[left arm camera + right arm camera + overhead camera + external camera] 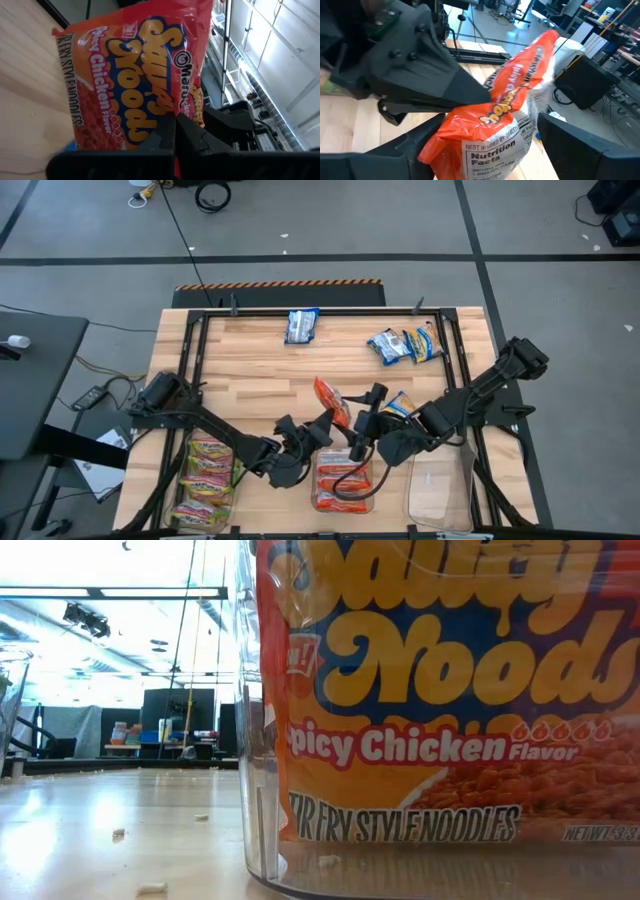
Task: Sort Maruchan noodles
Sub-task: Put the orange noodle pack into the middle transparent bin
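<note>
Packet in play: orange packet (330, 402), the spicy chicken one, up off the table over the middle of the board, just behind the middle bin (343, 480).
Left gripper (325, 430): that's mine, fingers pinched tight together on one edge of that orange packet. My wrist view has the wrapper (145, 85) across the middle, with my two fingers (165, 132) meeting on its edge.
Right gripper (362, 448): also mine, jaws spread wide apart, one finger (580, 145) on each side of the same packet (490, 125). Right wrist view shows the nutrition-facts side sitting in the gap, and my left gripper's dark body clamped on the far end. Honestly can't tell if the right fingers are touching the wrapper or just flanking it.
Middle bin: clear, already has orange packets (340, 485) stacked in it. The table-level camera is jammed right up against its wall (250, 740), so it's all orange label (450, 700) in there.
Left bin (205, 485): green-yellow packets (205, 475) piled inside, near the front left corner.
Right bin (437, 485): clear, front right, just past my right gripper.
Blue packets: one (301, 325) lying alone near the back edge, middle-ish. Two more (407, 344) side by side, touching, toward the back right. Another (400, 406) peeks out right beside my right arm, partly hidden by it.
Table (250, 370): light wood planks with a black frame around the work area.
</note>
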`<action>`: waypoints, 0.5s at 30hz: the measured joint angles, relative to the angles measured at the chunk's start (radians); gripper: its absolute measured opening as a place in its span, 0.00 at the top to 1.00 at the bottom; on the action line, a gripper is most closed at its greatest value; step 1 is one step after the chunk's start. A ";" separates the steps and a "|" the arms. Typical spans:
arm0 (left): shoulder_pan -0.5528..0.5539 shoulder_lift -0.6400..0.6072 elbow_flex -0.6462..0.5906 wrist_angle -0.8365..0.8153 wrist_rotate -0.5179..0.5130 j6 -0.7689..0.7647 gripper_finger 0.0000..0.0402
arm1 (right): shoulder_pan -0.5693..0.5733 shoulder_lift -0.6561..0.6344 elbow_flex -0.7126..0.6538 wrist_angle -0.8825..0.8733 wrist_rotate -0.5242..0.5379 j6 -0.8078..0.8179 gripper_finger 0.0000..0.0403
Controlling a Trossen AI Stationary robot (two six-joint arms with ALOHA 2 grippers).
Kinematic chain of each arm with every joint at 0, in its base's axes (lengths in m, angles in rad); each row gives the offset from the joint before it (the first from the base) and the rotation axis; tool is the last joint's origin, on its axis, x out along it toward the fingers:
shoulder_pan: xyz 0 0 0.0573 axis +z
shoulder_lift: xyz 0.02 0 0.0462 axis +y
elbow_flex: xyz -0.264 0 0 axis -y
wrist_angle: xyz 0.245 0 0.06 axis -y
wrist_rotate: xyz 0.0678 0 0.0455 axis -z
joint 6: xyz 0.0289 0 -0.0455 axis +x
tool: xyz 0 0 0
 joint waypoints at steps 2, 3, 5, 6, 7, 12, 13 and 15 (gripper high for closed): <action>-0.005 0.000 0.000 0.003 0.004 0.003 0.99 | 0.000 -0.001 0.000 -0.013 -0.001 0.003 0.24; -0.007 0.000 0.000 0.003 0.005 0.005 0.99 | 0.000 -0.001 0.000 -0.020 -0.003 0.014 0.26; -0.012 0.000 0.000 0.005 0.005 0.005 0.99 | 0.000 -0.001 0.000 -0.026 -0.013 0.037 0.30; -0.015 0.000 0.000 0.005 0.005 0.008 0.99 | 0.000 -0.001 0.000 -0.024 -0.017 0.044 0.32; -0.017 0.000 0.000 0.005 0.005 0.015 0.99 | 0.000 -0.001 0.000 -0.021 -0.019 0.047 0.35; -0.021 0.000 0.000 0.005 0.014 0.058 0.98 | 0.000 -0.001 0.000 -0.006 -0.021 0.048 0.49; -0.021 0.000 0.000 0.005 0.016 0.067 0.98 | 0.000 -0.001 0.000 -0.006 -0.022 0.051 0.53; -0.021 0.000 0.000 0.005 0.023 0.084 0.97 | 0.000 -0.001 0.000 -0.006 -0.022 0.052 0.59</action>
